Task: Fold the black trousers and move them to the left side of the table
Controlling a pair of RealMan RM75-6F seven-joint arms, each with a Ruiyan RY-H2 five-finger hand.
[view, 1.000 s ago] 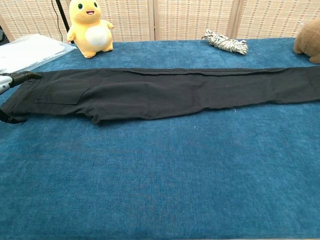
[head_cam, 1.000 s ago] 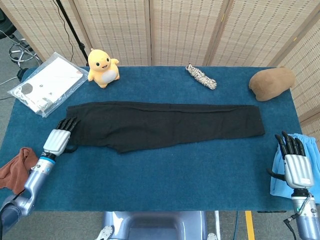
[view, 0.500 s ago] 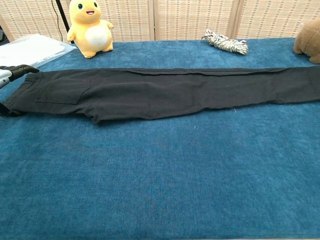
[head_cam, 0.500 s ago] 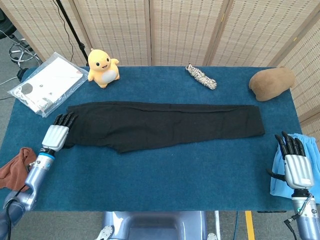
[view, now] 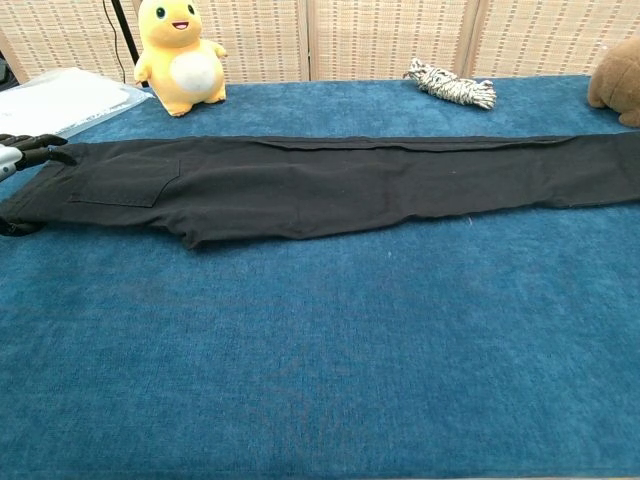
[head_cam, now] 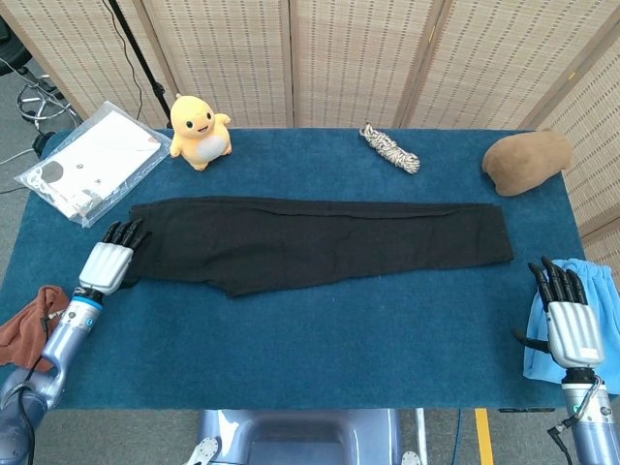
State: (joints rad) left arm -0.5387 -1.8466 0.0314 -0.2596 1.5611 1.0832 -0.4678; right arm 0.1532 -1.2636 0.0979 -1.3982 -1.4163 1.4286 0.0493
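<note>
- On the far left edge of the blue table (head_cam: 320, 339), a clear packet of white sheets (head_cam: 92, 160) and a crumpled brown cloth (head_cam: 29, 325) are seen, both apart from the garment.
- Just right of these, the left hand (head_cam: 108, 260) is held low at the waistband end of the black trousers (head_cam: 320, 242), its dark fingers (head_cam: 126, 232) pointed away from the robot and laid against or over the fabric edge; whether cloth is pinched cannot be told from either view.
- Behind that end, a yellow plush toy (head_cam: 199, 129) is stood near the trousers but not touching them.
- Across the middle of the table, the trousers are laid flat and folded in half lengthwise, their long axis run left to right, waist at the left and cuffs at the right.
- Further back, a coiled rope (head_cam: 390, 148) and a brown lump-shaped object (head_cam: 526, 161) are set clear of the fabric.
- At the right front corner, the right hand (head_cam: 565, 315) is held upright with fingers spread and nothing grasped, over a light blue cloth (head_cam: 581, 320), nearer than the left to the cuff end yet well apart from it.
- The next fold is judged not yet begun; the cuffs lie ahead and left of the right hand.
</note>
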